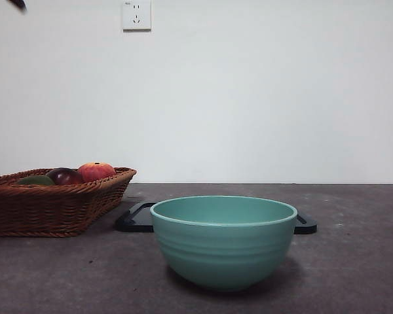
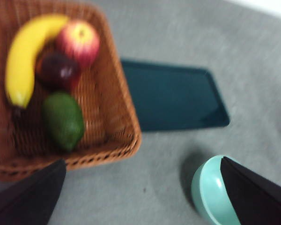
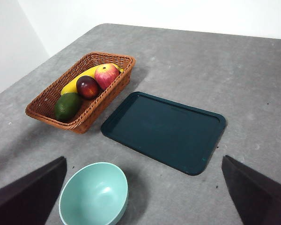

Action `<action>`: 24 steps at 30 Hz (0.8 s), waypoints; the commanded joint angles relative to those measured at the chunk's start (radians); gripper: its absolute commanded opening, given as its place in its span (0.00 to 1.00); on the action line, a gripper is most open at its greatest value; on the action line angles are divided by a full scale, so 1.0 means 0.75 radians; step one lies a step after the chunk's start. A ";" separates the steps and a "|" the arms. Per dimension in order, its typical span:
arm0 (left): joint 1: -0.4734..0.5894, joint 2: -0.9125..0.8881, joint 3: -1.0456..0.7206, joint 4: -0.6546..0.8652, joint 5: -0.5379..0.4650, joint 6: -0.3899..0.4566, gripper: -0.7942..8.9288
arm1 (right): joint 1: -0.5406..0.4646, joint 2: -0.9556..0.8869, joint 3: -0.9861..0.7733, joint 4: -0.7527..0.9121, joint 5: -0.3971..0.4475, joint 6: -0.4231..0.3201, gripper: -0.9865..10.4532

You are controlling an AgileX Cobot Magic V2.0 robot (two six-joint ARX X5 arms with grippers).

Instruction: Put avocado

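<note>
The olive-green avocado lies in a brown wicker basket, beside a dark maroon fruit. It also shows in the right wrist view and as a green sliver over the basket rim in the front view. My left gripper is open and empty, hovering above the table between the basket and the teal bowl. My right gripper is open and empty, high above the near table edge. Only a black tip shows at the front view's top left corner.
The basket also holds a banana and a red-orange apple. A dark teal tray lies flat next to the basket. The teal bowl stands in front of the tray. A wall socket is on the back wall.
</note>
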 commanded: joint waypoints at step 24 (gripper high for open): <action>-0.053 1.073 0.419 -0.020 -0.305 0.098 0.63 | 0.006 0.004 0.024 0.010 -0.004 0.030 0.66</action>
